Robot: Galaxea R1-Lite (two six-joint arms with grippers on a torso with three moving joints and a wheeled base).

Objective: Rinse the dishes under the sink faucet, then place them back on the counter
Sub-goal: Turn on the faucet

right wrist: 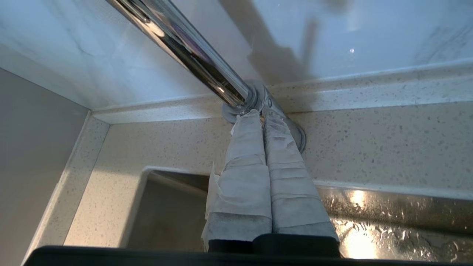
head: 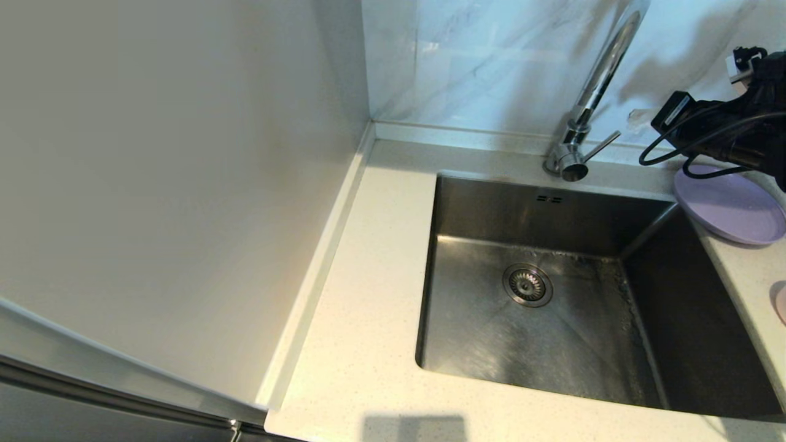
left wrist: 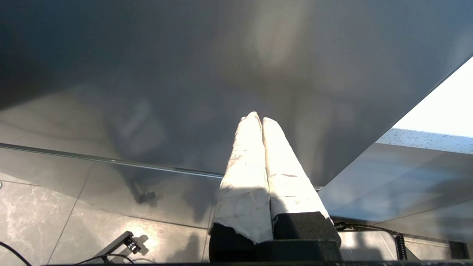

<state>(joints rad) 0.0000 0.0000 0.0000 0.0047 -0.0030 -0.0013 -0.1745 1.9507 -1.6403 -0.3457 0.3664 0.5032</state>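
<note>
Right gripper [right wrist: 263, 115], cloth-wrapped fingers pressed together and holding nothing, is pointing at the base of the sink faucet [head: 592, 98]; in the head view only the arm's black wrist is showing, at about 2 o'clock from the sink [head: 491, 344]. The faucet's thin lever [head: 602, 147] is sticking out toward 2 o'clock from its base. Judged step: turning on the water before picking up any dish. To do it well, the closed tips should be meeting the lever near its free end and pushing steadily, avoiding the chrome neck. The lavender plate [head: 731, 209] is lying on the counter [head: 368, 258] at 3 o'clock from the faucet base, overhanging the sink corner; the cup [head: 780, 302] is barely showing at the frame edge. Left gripper [left wrist: 261, 119] is parked below the counter, fingers together, empty.
</note>
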